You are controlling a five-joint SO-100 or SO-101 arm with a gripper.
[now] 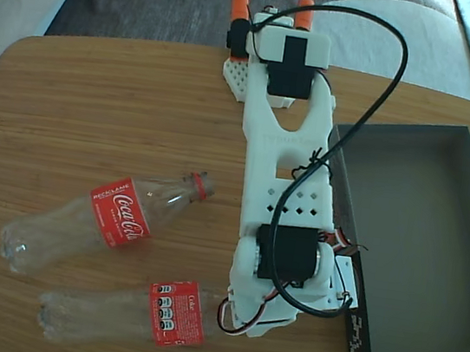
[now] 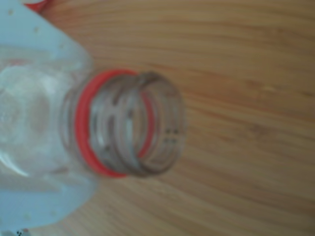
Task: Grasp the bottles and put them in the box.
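Two clear Coca-Cola bottles with red labels lie on the wooden table in the fixed view. The upper bottle [image 1: 115, 216] points its open neck to the upper right and lies free. The lower bottle [image 1: 111, 312] has its neck under my gripper [image 1: 223, 307]. In the wrist view the bottle's neck [image 2: 113, 128] with its red ring fills the middle, and my white fingers [image 2: 39, 39] flank its shoulder from above and below; the gripper [image 2: 81, 125] is part open. The bottle still rests on the table. The box [image 1: 419, 237], grey inside with a black side, stands at the right with nothing in it.
My white arm stretches down the table's middle from its base with orange clamps [image 1: 240, 6] at the far edge. A black cable [image 1: 388, 84] loops over the box's far left corner. Grey cushions lie beyond the table.
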